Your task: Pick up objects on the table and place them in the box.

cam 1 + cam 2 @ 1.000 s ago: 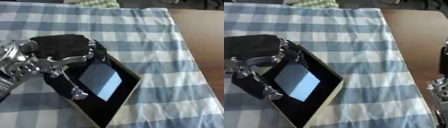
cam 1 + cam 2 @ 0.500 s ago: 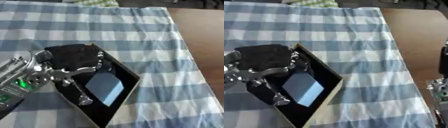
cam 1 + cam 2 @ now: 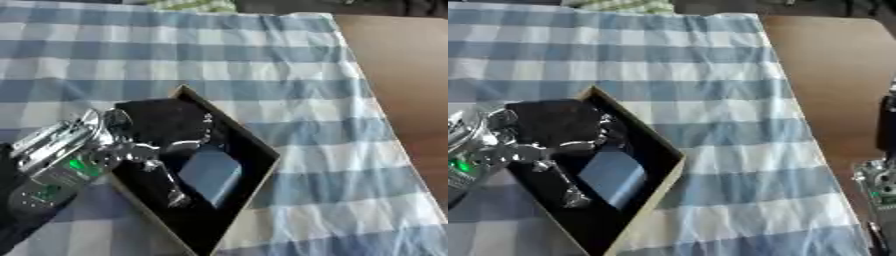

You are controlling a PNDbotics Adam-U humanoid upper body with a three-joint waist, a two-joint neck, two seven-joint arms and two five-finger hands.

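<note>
My left hand (image 3: 131,150) has the blue-grey block between its fingers at the box — lowering it inside; right hand (image 3: 881,185) unclear.

One box (image 3: 259,165), one blue-grey object (image 3: 210,172).

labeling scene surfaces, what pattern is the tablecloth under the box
Blue and white check, a gingham tablecloth. It shows best in the left eye view.

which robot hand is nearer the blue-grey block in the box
Left. The left robot hand is over the box, its fingers curled on the blue-grey block. The right robot hand sits far off at the right edge, beyond the tablecloth.
</note>
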